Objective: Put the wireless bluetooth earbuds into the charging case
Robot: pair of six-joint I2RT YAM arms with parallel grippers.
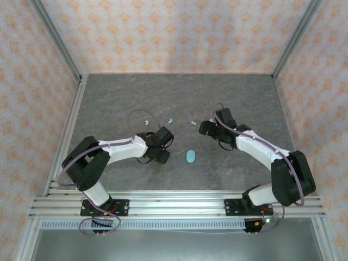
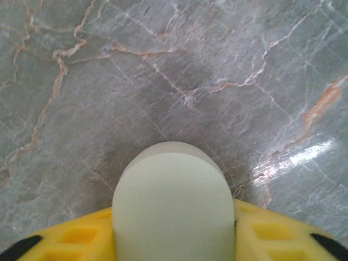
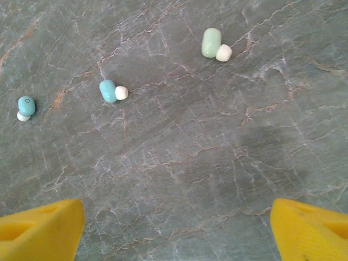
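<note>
A pale green oval charging case (image 2: 173, 204) sits between my left gripper's yellow fingers (image 2: 73, 239), which press on both of its sides just above the table. In the top view the left gripper (image 1: 161, 145) is left of a second, teal case (image 1: 191, 156) lying flat on the table. Three earbuds lie ahead of my right gripper (image 3: 174, 234): a teal one (image 3: 26, 107), a second teal one (image 3: 111, 91) and a light green one (image 3: 213, 44). The right gripper (image 1: 207, 129) is open with bare table between its fingers. From above, earbuds (image 1: 170, 120) lie in a row beyond both grippers.
The grey marble table (image 1: 179, 98) is boxed in by patterned walls with metal posts (image 1: 57, 41) at the back corners. An aluminium rail (image 1: 174, 204) runs along the near edge by the arm bases.
</note>
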